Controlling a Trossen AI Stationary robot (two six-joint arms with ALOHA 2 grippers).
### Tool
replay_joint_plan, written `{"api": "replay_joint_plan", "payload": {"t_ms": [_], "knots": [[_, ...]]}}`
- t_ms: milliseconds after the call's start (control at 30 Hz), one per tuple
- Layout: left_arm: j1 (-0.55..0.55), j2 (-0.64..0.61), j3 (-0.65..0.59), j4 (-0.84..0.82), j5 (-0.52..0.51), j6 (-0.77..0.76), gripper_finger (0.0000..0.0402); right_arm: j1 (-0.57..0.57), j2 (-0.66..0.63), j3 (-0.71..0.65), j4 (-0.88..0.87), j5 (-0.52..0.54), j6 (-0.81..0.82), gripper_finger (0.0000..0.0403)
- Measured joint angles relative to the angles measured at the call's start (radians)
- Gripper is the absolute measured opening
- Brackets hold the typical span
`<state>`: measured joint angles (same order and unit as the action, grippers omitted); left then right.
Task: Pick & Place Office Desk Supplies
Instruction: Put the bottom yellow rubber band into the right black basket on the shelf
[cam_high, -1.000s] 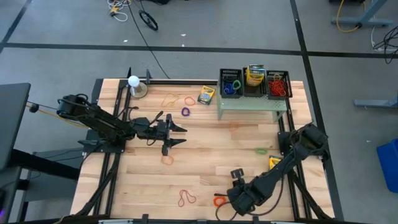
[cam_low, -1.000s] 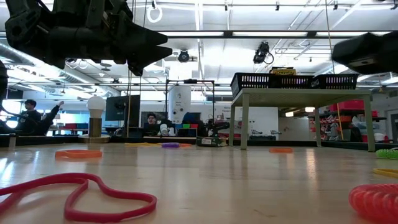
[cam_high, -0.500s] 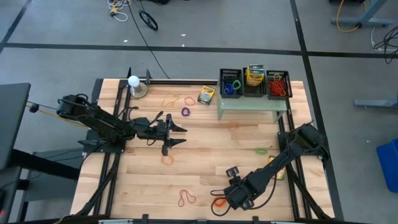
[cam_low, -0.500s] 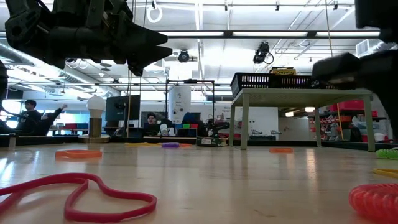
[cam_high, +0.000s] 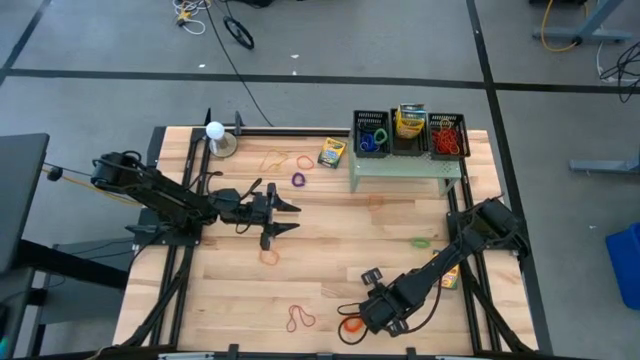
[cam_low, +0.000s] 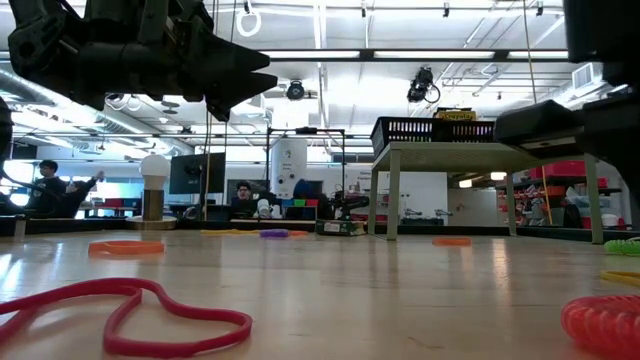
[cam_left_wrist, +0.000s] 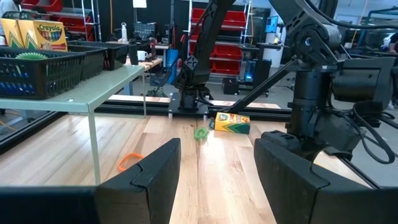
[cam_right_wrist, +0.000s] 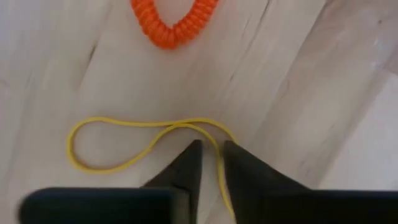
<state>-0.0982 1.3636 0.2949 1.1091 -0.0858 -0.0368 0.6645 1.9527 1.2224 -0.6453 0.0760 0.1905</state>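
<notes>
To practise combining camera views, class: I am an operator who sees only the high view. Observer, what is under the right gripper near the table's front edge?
Observer: The right wrist view shows the right gripper with its fingers nearly together astride a strand of a yellow band.
Operator: Is the band lifted?
Observer: No. It lies flat on the table, with an orange coil ring just beyond it.
Operator: And the left gripper?
Observer: In the left wrist view the left gripper is open and empty. It faces a green ring and a crayon box.
</notes>
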Motion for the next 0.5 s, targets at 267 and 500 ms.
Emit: {"api": "replay_joint_plan", "payload": {"t_ms": [267,500], "knots": [[0.0,0.0,0.0,0.0,0.0,0.0,0.0213,-0.005,-0.006,-0.002,-0.002,0.008,-0.041,0.0008],[0.0,0.0,0.0,0.0,0.0,0.0,0.0213,0.0,-0.11,-0.005,-0.058,0.099,-0.026,0.0003]]}}
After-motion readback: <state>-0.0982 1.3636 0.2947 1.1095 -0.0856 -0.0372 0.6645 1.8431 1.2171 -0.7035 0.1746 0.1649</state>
